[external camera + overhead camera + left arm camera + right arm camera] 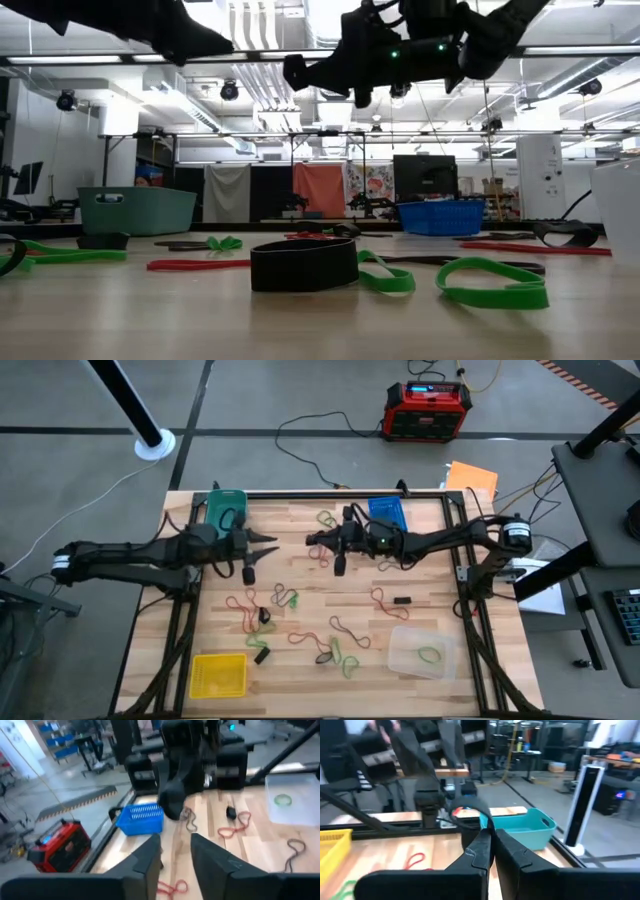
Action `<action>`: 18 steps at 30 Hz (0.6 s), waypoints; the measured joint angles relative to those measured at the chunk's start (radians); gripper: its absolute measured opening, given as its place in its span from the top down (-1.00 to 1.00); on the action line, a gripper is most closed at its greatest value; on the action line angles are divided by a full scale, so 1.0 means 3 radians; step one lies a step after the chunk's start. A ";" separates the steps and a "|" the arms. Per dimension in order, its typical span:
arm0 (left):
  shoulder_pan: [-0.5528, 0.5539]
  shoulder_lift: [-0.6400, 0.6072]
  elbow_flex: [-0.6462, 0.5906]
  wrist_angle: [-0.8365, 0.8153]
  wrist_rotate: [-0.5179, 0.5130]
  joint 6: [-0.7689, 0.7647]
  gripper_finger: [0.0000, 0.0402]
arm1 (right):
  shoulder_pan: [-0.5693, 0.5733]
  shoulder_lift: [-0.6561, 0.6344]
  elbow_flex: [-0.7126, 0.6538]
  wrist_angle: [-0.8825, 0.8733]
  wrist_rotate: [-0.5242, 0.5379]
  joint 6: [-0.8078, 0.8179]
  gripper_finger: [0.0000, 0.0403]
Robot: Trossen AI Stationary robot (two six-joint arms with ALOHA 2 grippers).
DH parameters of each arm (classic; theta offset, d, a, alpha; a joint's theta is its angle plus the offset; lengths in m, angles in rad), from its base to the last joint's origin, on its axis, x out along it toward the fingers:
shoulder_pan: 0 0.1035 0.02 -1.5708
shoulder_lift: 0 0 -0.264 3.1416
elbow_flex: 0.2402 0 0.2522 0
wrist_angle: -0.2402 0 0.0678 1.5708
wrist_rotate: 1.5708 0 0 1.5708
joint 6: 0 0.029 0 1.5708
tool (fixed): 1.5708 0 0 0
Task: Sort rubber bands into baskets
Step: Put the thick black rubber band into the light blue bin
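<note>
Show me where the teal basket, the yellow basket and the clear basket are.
teal basket [226,507]: high view, on its inside floor near the table's far left corner.
yellow basket [219,675]: high view, on its mesh floor.
clear basket [405,652]: high view, on a bare part of its floor beside the green band.

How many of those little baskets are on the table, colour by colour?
teal basket: 1
blue basket: 1
yellow basket: 1
clear basket: 1
Total: 4
</note>
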 joint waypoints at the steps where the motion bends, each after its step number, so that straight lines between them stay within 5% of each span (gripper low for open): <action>1: 0.0002 0.0036 -0.0003 -0.0007 0.0002 -0.0008 0.46 | -0.0014 0.0001 0.0002 -0.0014 -0.0086 0.0019 0.94; 10: 0.0003 0.0444 -0.0008 0.0327 0.0037 0.0237 -0.01 | -0.0010 0.0136 0.0003 -0.0078 -0.0240 0.0134 0.94; 14: 0.0001 0.0679 -0.0019 0.0495 0.0369 0.0438 -0.09 | -0.0009 0.0141 0.0003 -0.0066 -0.0242 0.0145 0.94; 18: 0.0021 0.0801 -0.0020 0.0669 0.0119 0.0485 -0.10 | -0.0009 0.0141 0.0003 -0.0022 -0.0241 0.0125 0.94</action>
